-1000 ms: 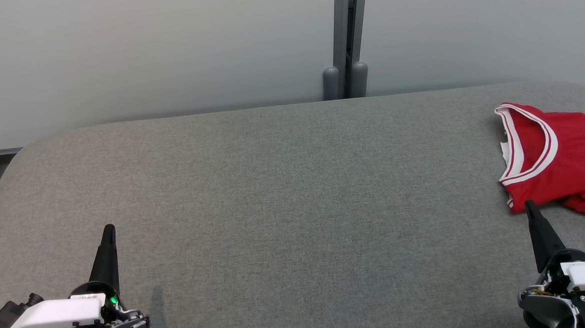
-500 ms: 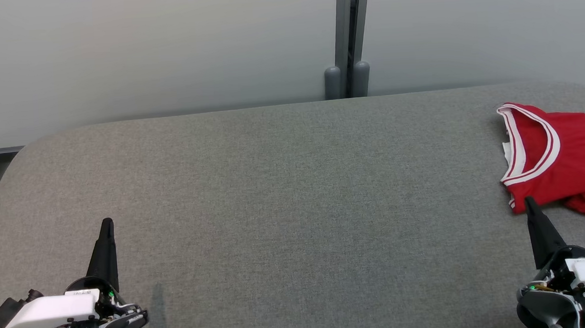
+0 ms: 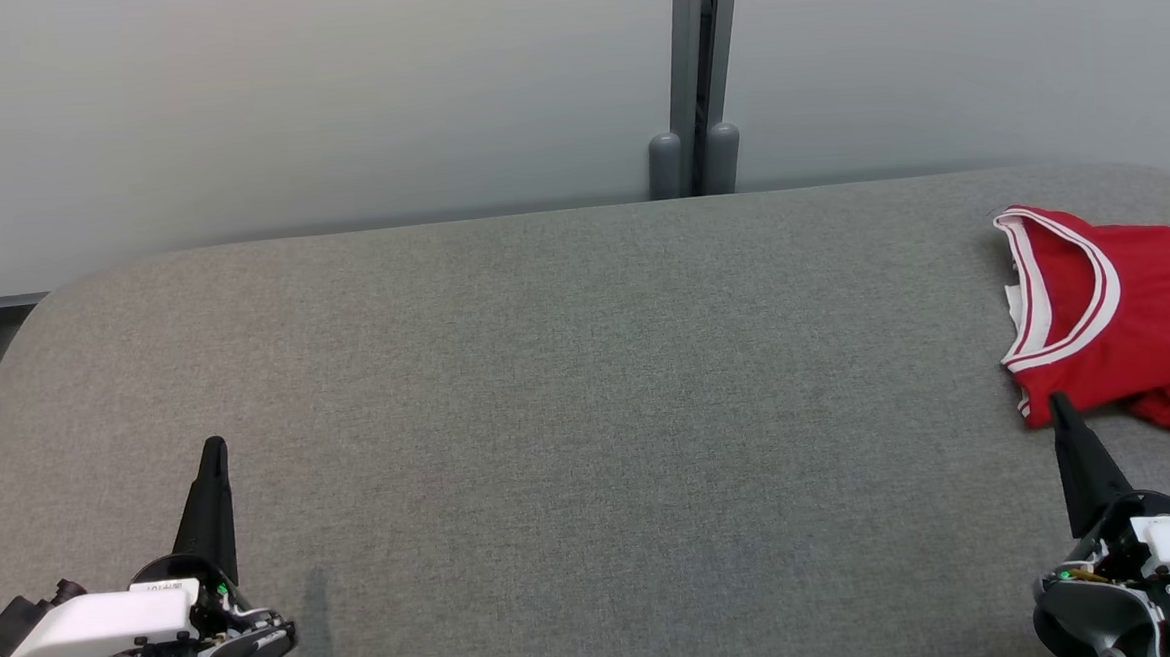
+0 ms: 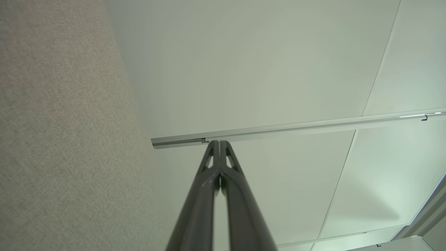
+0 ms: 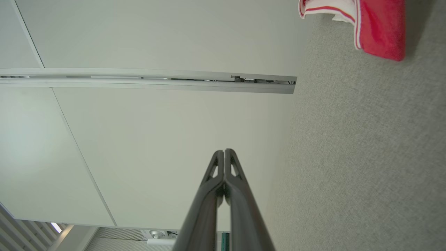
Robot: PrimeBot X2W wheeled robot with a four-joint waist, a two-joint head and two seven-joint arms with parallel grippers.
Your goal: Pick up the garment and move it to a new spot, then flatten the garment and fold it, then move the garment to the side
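Long black fingers [image 3: 212,503], white wrist housings [image 3: 105,622]

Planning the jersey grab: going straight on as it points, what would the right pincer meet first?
Probably the pale wall panel behind the table, depth unclear; the right pincer points past the red jersey.

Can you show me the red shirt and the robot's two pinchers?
red shirt [image 3: 1146,339]: head view, on the plain red cloth beside the white trim.
left gripper [image 3: 214,450]: head view, at its shut fingertips.
right gripper [image 3: 1058,408]: head view, at its shut fingertips.
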